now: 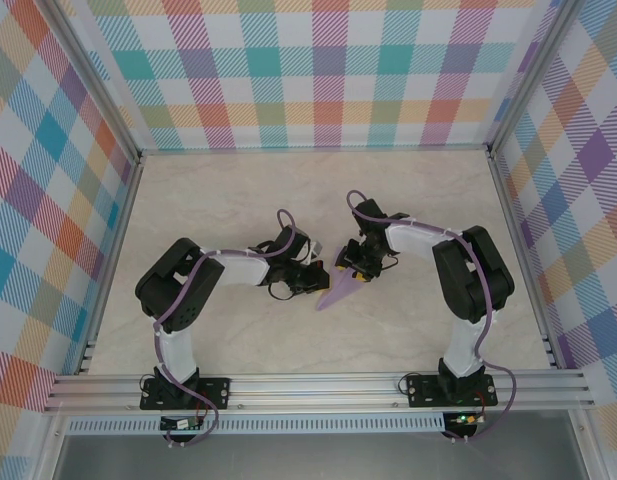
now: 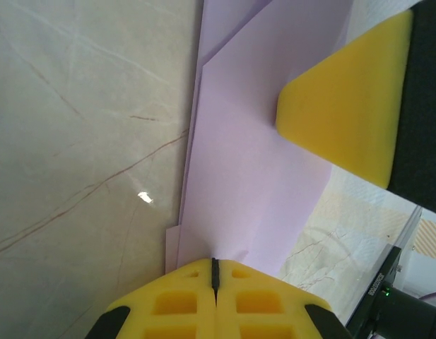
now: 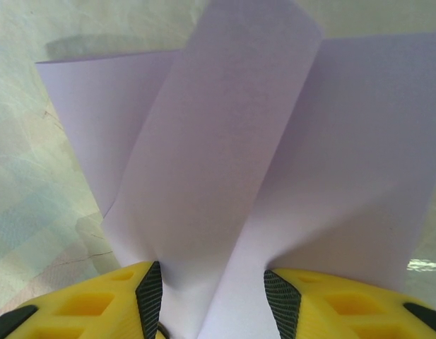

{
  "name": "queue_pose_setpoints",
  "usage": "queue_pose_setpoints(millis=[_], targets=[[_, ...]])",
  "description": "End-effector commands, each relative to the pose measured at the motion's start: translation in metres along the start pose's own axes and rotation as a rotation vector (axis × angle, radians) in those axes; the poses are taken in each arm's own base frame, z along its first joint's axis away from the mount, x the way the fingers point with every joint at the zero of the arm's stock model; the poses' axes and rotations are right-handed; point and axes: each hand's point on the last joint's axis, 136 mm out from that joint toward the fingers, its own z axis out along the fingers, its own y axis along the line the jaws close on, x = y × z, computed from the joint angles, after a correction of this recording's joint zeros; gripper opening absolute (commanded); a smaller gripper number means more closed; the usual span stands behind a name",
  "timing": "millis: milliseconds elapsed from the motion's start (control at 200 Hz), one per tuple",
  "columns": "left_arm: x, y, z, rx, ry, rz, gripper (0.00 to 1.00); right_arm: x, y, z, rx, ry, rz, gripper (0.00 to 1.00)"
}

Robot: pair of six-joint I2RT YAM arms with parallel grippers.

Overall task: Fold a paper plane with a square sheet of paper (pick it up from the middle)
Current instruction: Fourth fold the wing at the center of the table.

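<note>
The square sheet of paper has been folded into a pale lavender paper plane that lies mid-table with its point toward the near left. In the left wrist view the paper plane runs away from my left gripper, which is shut with its tips against the paper's near end; whether paper is pinched in the slit I cannot tell. From above, the left gripper sits at the paper's left side. My right gripper stands over its wide end. The right gripper has its jaws half open around a raised fold of the paper plane.
The pale marble tabletop is ringed by checked walls and a metal rail along the near edge. One yellow finger of the right gripper rests on the paper in the left wrist view.
</note>
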Motion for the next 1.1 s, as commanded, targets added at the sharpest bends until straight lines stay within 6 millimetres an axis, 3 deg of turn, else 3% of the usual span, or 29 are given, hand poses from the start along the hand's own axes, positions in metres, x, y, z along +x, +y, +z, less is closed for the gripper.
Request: queue_pose_setpoints(millis=[0, 360, 635, 910, 1095], targets=[[0.002, 0.006, 0.003, -0.034, 0.018, 0.004, 0.02, 0.021, -0.083, 0.038, 0.299, 0.072, 0.060, 0.49], [0.004, 0.012, 0.003, -0.066, 0.029, 0.007, 0.02, 0.023, -0.083, 0.043, 0.306, 0.086, 0.053, 0.48], [0.015, 0.029, 0.005, -0.140, 0.071, -0.017, 0.02, 0.023, -0.078, 0.040, 0.290, 0.085, 0.045, 0.48], [0.028, 0.052, 0.007, -0.244, 0.137, -0.019, 0.00, 0.020, -0.059, 0.025, 0.226, 0.067, 0.030, 0.48], [0.042, 0.069, 0.006, -0.342, 0.190, -0.022, 0.00, 0.013, -0.026, -0.004, 0.121, 0.023, -0.018, 0.49]])
